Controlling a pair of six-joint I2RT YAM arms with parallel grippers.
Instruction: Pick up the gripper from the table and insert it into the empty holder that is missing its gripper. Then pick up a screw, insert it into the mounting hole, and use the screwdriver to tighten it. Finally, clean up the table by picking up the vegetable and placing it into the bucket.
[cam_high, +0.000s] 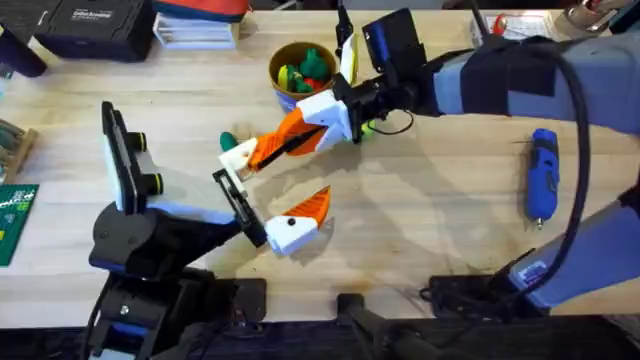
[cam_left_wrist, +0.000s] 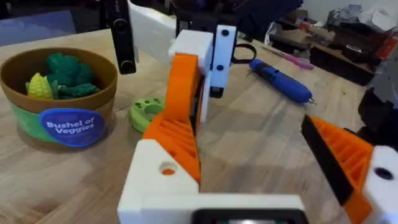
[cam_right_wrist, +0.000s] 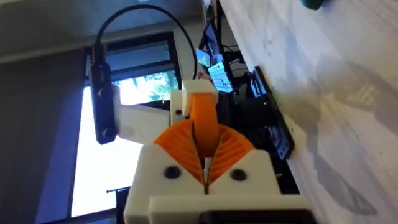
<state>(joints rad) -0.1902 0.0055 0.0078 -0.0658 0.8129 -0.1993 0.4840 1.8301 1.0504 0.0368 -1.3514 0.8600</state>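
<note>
I judge the clean-up step is in hand. Right gripper: fingers pressed together. Left gripper: fingers spread, empty. The bucket stands behind the right fingers, and the vegetable lies on the tabletop just beyond their tips. Next, I should open them and descend around it.

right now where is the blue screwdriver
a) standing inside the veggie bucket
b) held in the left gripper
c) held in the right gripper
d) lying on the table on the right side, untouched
d: the screwdriver lies flat on the bare wood at the table's right side with nothing gripping it, while the right gripper is out over the middle of the table, well away from it.
</note>
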